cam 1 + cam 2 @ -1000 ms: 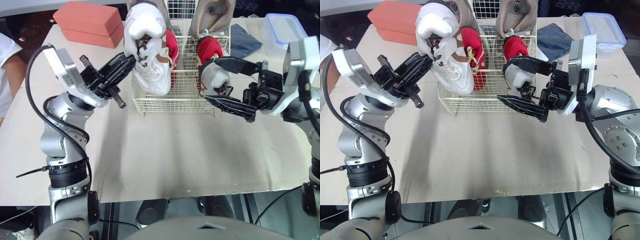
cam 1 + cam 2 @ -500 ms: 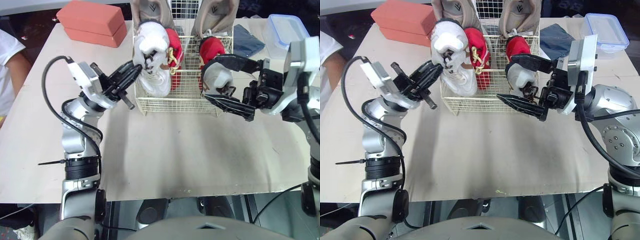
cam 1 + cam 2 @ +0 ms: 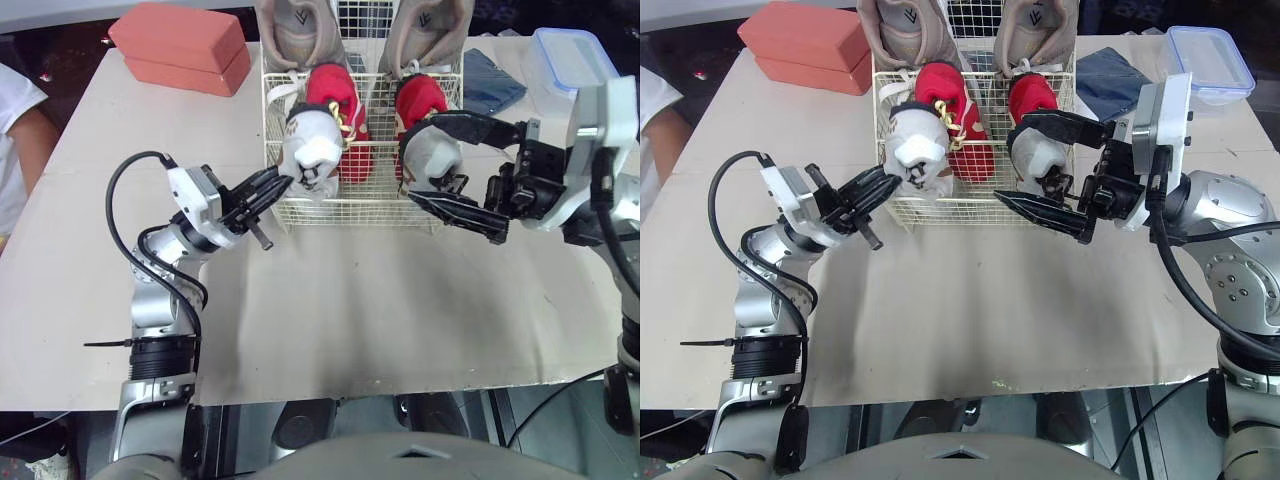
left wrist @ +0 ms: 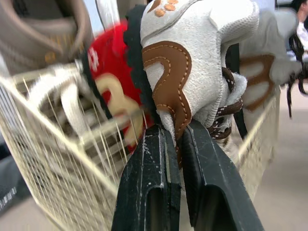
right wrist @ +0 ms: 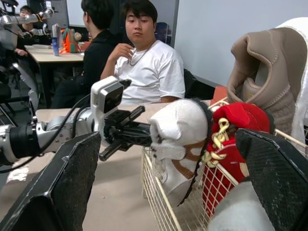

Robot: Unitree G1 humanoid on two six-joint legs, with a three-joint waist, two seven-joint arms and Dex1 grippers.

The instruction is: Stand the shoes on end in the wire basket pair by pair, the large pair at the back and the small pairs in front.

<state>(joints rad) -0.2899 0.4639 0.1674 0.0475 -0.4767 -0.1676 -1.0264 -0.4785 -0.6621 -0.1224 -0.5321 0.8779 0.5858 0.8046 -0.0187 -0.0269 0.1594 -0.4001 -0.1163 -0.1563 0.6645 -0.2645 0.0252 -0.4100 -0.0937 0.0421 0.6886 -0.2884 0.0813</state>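
Clamping 1 of 2 white shoes (image 3: 312, 155) w/ left end effector (image 3: 281, 186); right end effector (image 3: 419, 160) apart.

Head cameras look down; wrist cameras closely face the basket (image 3: 372, 206).

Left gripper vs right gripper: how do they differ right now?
The left gripper has its fingers shut, pinching the left white shoe. The right gripper has its fingers spread wide, one on either side of the right white shoe. The left gripper comes at the wire basket from its front left corner, the right gripper from the right side. Shared: each is at a white shoe at the basket's front.
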